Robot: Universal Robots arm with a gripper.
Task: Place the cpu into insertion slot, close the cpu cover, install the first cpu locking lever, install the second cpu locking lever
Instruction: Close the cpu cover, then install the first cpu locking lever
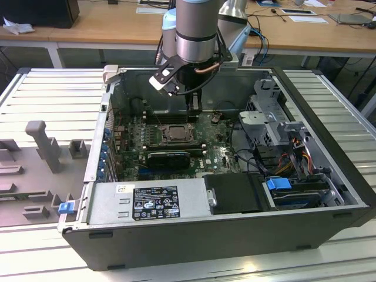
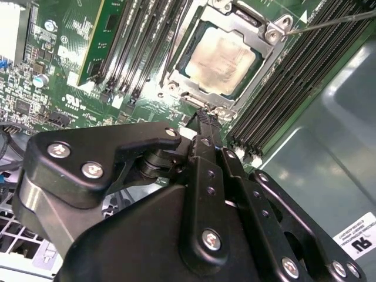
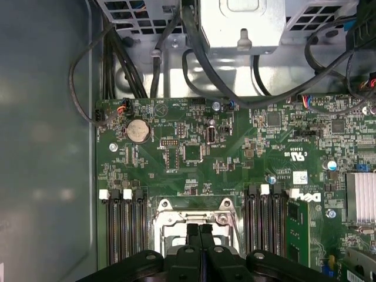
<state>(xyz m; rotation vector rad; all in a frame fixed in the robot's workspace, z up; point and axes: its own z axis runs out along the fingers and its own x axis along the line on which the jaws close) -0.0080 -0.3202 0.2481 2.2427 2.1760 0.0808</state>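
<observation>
While arm (image 1: 197, 29) hangs vertical, end effector (image 2: 205, 117) pinched, beside cpu cover (image 2: 249, 28).

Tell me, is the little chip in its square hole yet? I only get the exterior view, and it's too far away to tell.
Observer: Yes. In the second wrist view the cpu lies flat, pale face up.
Operator: Is the lid on it?
Observer: The cpu cover lies down around it, framing its face.
Operator: Are the pinchers holding something?
Observer: No. In the first wrist view the gripper is shut, with nothing between its tips, at the cover's edge.
</observation>
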